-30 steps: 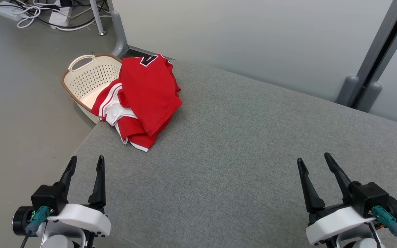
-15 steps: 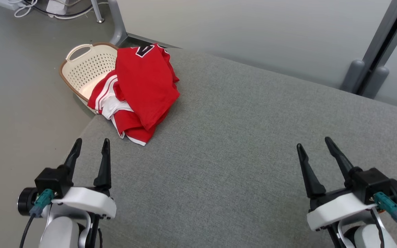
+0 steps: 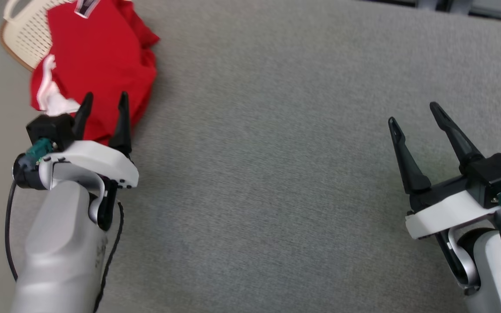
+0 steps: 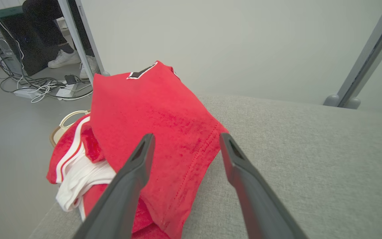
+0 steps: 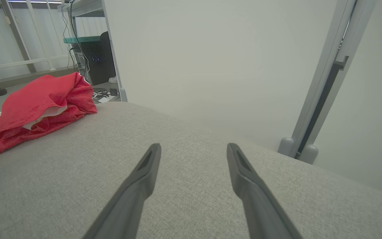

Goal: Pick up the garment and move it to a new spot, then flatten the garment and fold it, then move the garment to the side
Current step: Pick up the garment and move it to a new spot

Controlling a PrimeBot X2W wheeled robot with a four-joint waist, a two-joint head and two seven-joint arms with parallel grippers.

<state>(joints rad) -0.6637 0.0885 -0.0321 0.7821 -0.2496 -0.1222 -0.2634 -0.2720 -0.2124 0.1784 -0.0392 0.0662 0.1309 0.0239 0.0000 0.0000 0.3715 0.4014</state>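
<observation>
Both pairs of jaws gape empty, and the left jaws could pinch only the top layer of the garment [image 3: 98, 56], dropping the rest off the table [image 3: 276, 152] into the basket [image 3: 21, 31].

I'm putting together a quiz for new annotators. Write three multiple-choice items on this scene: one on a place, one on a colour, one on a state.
1. Where on the grey surface does the garment lie?
A. in the middle
B. at the left edge, against the basket
C. at the right edge

2. What is the garment's main colour?
A. blue
B. green
C. red

3. How do the left gripper's jaws stand?
A. open, holding nothing
B. shut on the cloth
C. shut, empty

Key: 1 B, as the head view shows it at the left edge, overlapping the basket. 2 C, as it is red with white trim. 3 A, as the left wrist view shows the jaws apart, gripping nothing.
</observation>
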